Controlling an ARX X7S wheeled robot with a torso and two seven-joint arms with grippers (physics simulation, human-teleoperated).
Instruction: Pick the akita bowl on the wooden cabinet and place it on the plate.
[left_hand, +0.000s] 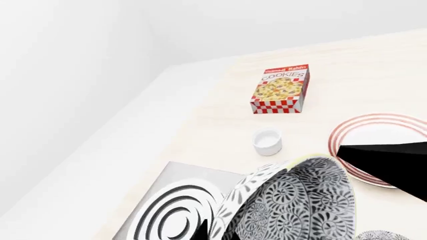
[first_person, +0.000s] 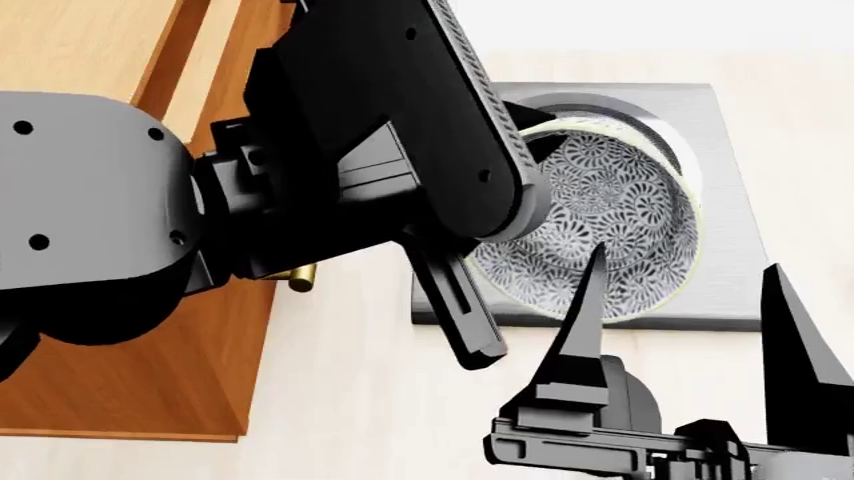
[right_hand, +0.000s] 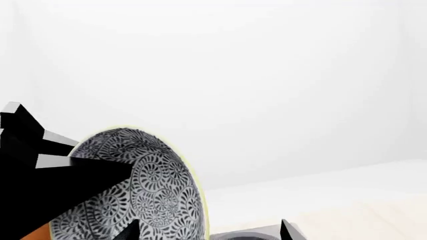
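Note:
The akita bowl (first_person: 607, 215), white with a dense dark-grey floral pattern, hangs tilted in the air with its inside facing the head camera. My left gripper (left_hand: 217, 234) is shut on the wall of the akita bowl (left_hand: 300, 200), one fingertip on each side. My left arm (first_person: 374, 150) hides the bowl's left edge. The wooden cabinet (first_person: 134, 380) stands to the left. My right gripper (first_person: 687, 320) is open just in front of the bowl, and the akita bowl (right_hand: 147, 185) fills the space by one right fingertip (right_hand: 130, 231). The plate (left_hand: 373, 132), white with red rings, lies on the pale table.
A grey stove plate with dark rings (first_person: 727, 140) lies under the bowl. A cookies box (left_hand: 281, 89) and a small white cup (left_hand: 267, 141) sit on the table near the plate. A second patterned bowl (left_hand: 381, 236) shows at the frame's edge. A white wall stands behind.

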